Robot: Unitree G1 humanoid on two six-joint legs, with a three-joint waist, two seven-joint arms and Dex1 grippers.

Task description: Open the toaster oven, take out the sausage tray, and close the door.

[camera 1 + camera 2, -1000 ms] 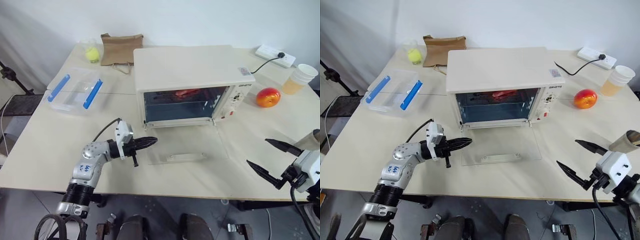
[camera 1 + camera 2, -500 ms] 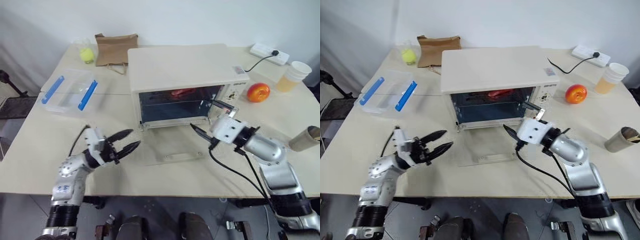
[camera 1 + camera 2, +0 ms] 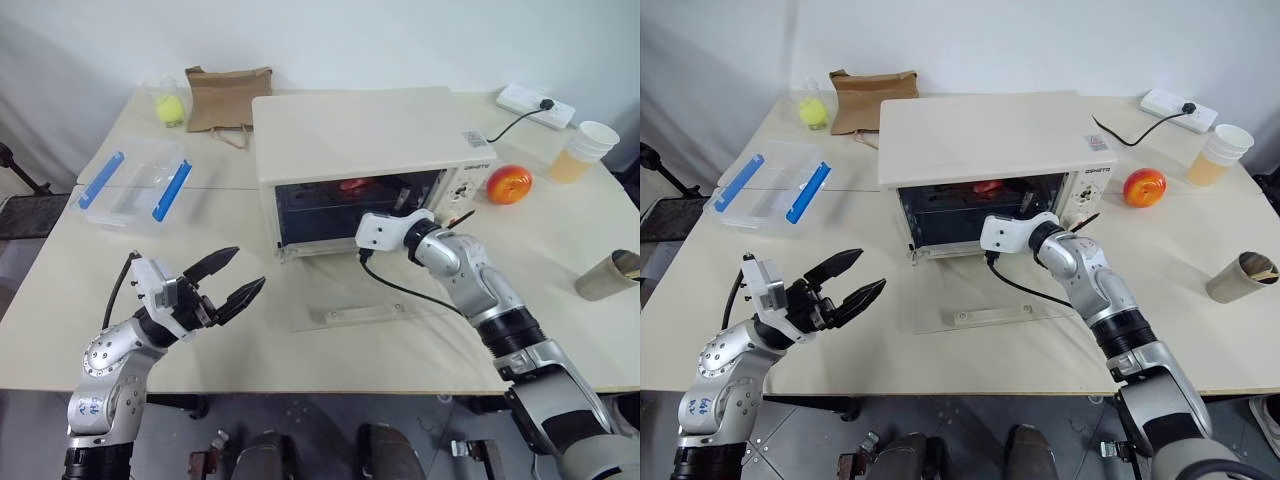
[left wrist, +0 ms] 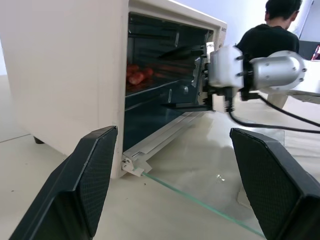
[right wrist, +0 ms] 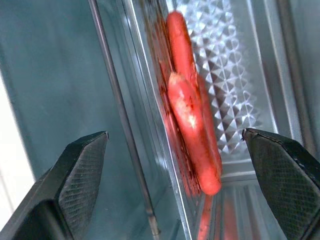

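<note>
- Your sausage tray sits inside the toaster oven, door flat on the table.
- Right gripper is spread wide inside the oven mouth, gripping nothing.
- Left gripper hangs wide open and empty, well off to the oven's left.

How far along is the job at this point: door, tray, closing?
Done: the door lies flat open before the toaster oven. In hand: the right gripper, jaws open, reaches into the cavity toward the sausage tray, not yet gripping it. The left gripper hovers open over the table. Left: pulling the tray out, closing the door.
</note>
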